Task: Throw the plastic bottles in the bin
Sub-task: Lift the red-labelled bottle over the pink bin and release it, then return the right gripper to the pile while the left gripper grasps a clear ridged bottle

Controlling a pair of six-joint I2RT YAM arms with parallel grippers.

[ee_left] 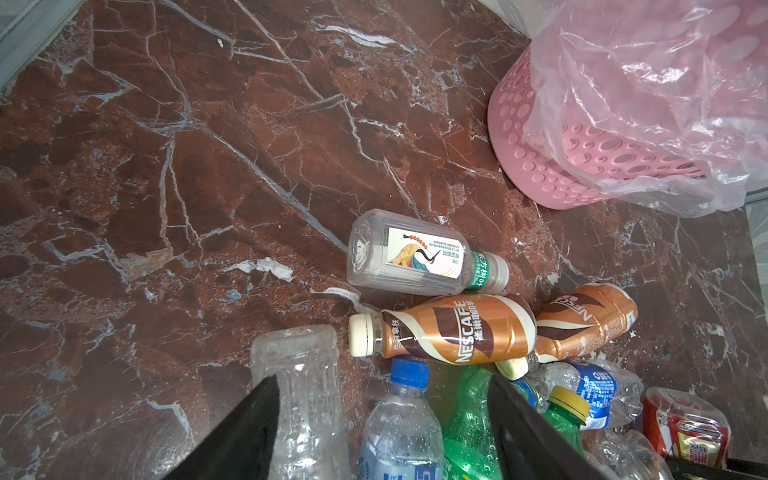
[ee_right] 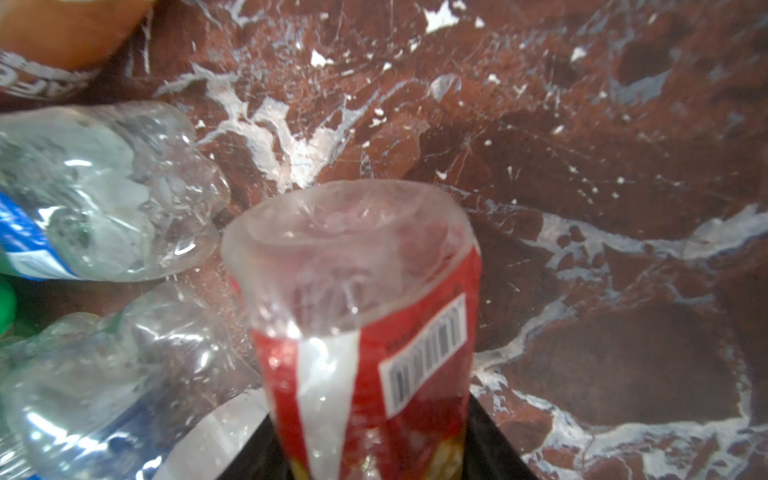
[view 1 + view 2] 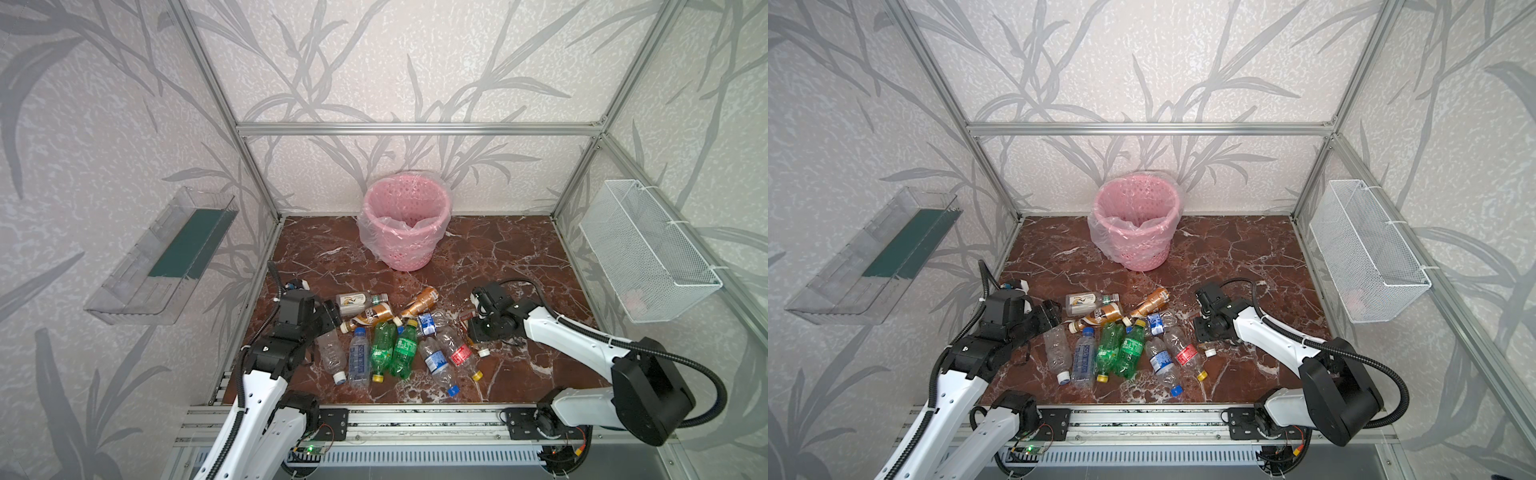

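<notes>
The pink bin point(image 3: 405, 226) point(image 3: 1136, 224) point(image 1: 540, 174), lined with a clear bag, stands at the back of the marble floor. Several plastic bottles lie heaped in front, among them two green ones point(image 3: 392, 349) and orange-brown ones point(image 1: 453, 328). My right gripper point(image 2: 374, 436) point(image 3: 473, 328) is low at the heap's right edge. It is closing on a clear bottle with a red label point(image 2: 361, 316), which is mostly hidden under it in both top views. My left gripper point(image 1: 384, 399) point(image 3: 330, 318) hangs open over a clear bottle point(image 1: 307, 399) and a blue-capped bottle point(image 1: 403, 419).
A clear wall tray point(image 3: 162, 257) hangs on the left wall and a white wire basket point(image 3: 648, 249) on the right wall. Aluminium frame posts edge the floor. A rail point(image 3: 415, 419) runs along the front. Bare marble lies between the heap and the bin.
</notes>
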